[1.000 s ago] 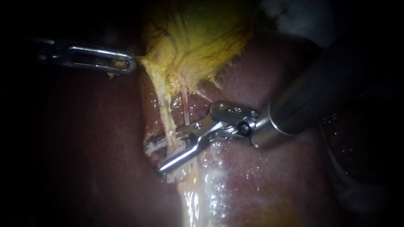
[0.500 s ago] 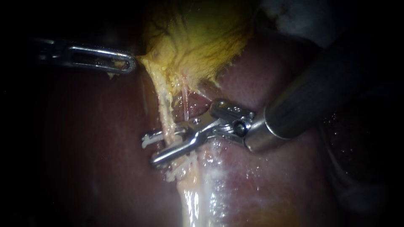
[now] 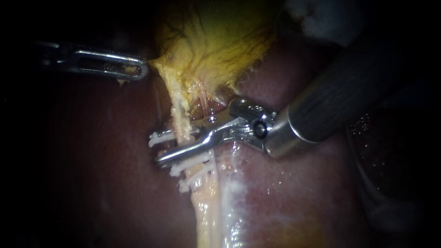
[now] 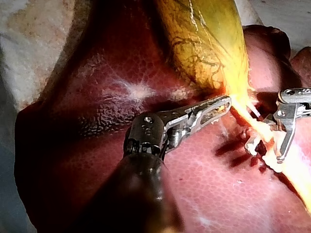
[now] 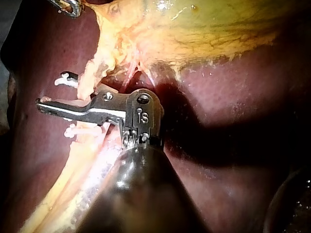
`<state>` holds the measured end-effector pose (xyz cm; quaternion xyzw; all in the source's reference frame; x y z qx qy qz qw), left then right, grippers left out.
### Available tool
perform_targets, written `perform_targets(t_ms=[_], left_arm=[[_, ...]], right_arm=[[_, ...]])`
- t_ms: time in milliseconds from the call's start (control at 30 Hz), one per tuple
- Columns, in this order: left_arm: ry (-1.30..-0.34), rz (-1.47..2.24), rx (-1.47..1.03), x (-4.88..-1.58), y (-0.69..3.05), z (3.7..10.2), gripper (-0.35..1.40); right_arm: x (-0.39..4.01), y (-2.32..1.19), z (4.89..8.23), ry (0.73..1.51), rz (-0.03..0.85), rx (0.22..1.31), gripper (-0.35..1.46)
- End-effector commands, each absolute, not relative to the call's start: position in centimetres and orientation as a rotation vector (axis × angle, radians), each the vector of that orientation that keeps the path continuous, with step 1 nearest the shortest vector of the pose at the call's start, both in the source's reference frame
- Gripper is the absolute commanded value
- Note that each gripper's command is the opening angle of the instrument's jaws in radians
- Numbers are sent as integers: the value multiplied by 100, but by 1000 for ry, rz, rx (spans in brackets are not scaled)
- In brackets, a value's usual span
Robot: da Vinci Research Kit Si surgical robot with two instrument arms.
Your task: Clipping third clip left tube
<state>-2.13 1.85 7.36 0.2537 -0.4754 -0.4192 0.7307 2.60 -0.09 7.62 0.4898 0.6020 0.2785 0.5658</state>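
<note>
**Third clip lined up, not squeezed yet**

Liver (image 3: 285, 197) underneath, gallbladder (image 3: 216, 41) up top. The left instrument (image 3: 138, 69) is clamped on the gallbladder's edge, holding it taut. The right instrument (image 3: 158, 148) has its jaws narrowly apart, straddling the left tube (image 3: 177, 108) with a white clip (image 3: 156, 138) loaded. Two clips (image 3: 190, 166) sit on the tube just below. I'd say two are done and the third just needs closing and releasing.

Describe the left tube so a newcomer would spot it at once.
From the yellow gallbladder, a ragged pale-yellow tube drops from its left corner across the dark red liver. It alone carries white clips and is crossed by the right instrument; the strand beside it is thin and pinkish.
</note>
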Motion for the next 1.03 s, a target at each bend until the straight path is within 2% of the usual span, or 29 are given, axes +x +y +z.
perform_targets(t_ms=[33,133,300,400,467,1033], left_arm=[[-1047,-923,558,-214,184,736,-35],[-1047,-923,558,-214,184,737,-35],[-1047,-923,558,-214,185,737,-35],[-1047,-922,558,-214,184,737,-35],[-1047,-923,558,-214,184,737,-35],[-1047,-922,558,-214,184,738,-35]], right_arm=[[260,-9,764,1404,653,1167,30],[260,-8,764,1387,668,1183,10],[262,-7,765,1391,681,1176,-9],[263,-6,766,1386,702,1177,-35],[265,-5,768,1345,739,1219,-35],[266,-3,772,1344,734,1220,-35]])
